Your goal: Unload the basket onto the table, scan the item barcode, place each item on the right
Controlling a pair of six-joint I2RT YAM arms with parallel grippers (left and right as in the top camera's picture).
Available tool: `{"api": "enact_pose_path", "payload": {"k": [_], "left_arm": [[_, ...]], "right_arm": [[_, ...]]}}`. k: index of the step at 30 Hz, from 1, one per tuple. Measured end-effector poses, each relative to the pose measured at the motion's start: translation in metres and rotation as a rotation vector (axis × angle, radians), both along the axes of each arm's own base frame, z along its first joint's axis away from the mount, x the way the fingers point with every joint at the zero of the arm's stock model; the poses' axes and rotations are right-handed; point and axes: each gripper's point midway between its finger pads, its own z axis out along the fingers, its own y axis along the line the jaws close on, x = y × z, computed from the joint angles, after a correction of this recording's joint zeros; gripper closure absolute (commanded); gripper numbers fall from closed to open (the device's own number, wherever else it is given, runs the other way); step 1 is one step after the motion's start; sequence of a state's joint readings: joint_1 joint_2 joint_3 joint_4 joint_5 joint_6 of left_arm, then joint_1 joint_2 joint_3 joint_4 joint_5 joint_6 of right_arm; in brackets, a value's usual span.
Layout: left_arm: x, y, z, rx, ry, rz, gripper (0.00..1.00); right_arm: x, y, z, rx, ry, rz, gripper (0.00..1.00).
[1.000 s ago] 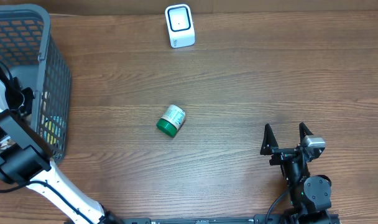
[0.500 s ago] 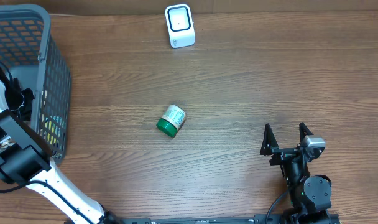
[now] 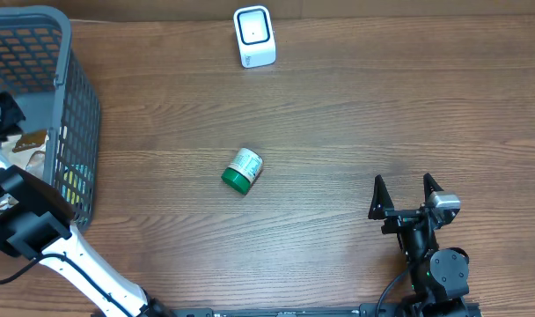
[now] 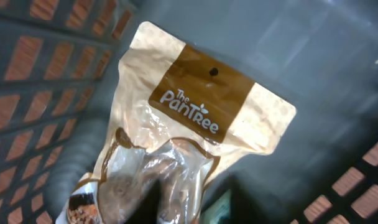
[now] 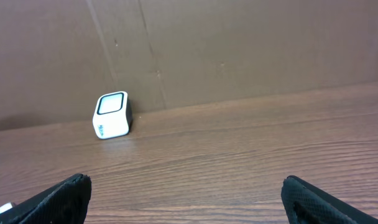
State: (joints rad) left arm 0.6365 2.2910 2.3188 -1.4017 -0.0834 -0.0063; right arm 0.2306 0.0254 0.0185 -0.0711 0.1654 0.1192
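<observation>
The left claw [image 3: 9, 116] is down inside the grey basket [image 3: 81, 106] at the left edge of the bench [image 3: 355, 114]. Its wrist view is filled by a tan pouch [image 4: 195, 118] with a brown label, inside the basket. Whether the jaws grip the pouch or merely stand narrow beside it cannot be told. The right claw [image 3: 401, 188] stands wide and empty at the near right. The white scanner [image 3: 254, 36] sits at the far edge. A green-capped jar [image 3: 242, 171] lies mid-bench, well apart from both.

Likely hazards:
- A thin, slick pouch may slip from a shallow pinch.
- The pouch may snag the mesh wall on lifting and drag the basket.
- A creased or wrongly faced barcode would fail to read at the scanner.
</observation>
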Motion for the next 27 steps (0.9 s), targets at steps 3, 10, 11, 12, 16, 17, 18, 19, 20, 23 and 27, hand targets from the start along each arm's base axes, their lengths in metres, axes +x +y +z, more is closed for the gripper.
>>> {"api": "enact_pose_path", "payload": {"k": [3,10,11,12,16,17,18,19,20,23,27], "left_arm": [[-0.008,-0.006,-0.005,-0.027,0.033,0.003,0.00],[-0.039,-0.024,-0.048,-0.115,0.182,0.041,0.00],[-0.044,-0.025,-0.053,-0.119,0.205,0.044,0.00],[-0.047,-0.025,-0.058,-0.120,0.218,0.047,0.01],[-0.059,-0.021,-0.074,-0.116,0.260,0.044,0.00],[-0.062,-0.019,-0.078,-0.111,0.269,0.044,0.00],[-0.065,-0.015,-0.083,-0.101,0.277,0.048,0.00],[-0.068,-0.012,-0.087,-0.093,0.283,0.052,0.01],[-0.070,-0.008,-0.090,-0.086,0.285,0.058,0.00],[-0.073,0.000,-0.098,-0.069,0.277,0.055,0.01],[-0.064,0.008,-0.099,-0.032,0.232,0.029,0.00]], "right_arm": [[0.000,0.000,0.000,0.000,0.000,0.000,0.00],[0.000,0.000,0.000,0.000,0.000,0.000,0.00],[0.000,0.000,0.000,0.000,0.000,0.000,0.00],[0.000,0.000,0.000,0.000,0.000,0.000,0.00],[0.000,0.000,0.000,0.000,0.000,0.000,0.00],[0.000,0.000,0.000,0.000,0.000,0.000,0.00],[0.000,0.000,0.000,0.000,0.000,0.000,0.00],[0.000,0.000,0.000,0.000,0.000,0.000,0.00],[0.000,0.000,0.000,0.000,-0.001,0.000,0.00],[0.000,0.000,0.000,0.001,0.000,0.000,0.00],[0.000,0.000,0.000,0.000,0.000,0.000,0.00]]}}
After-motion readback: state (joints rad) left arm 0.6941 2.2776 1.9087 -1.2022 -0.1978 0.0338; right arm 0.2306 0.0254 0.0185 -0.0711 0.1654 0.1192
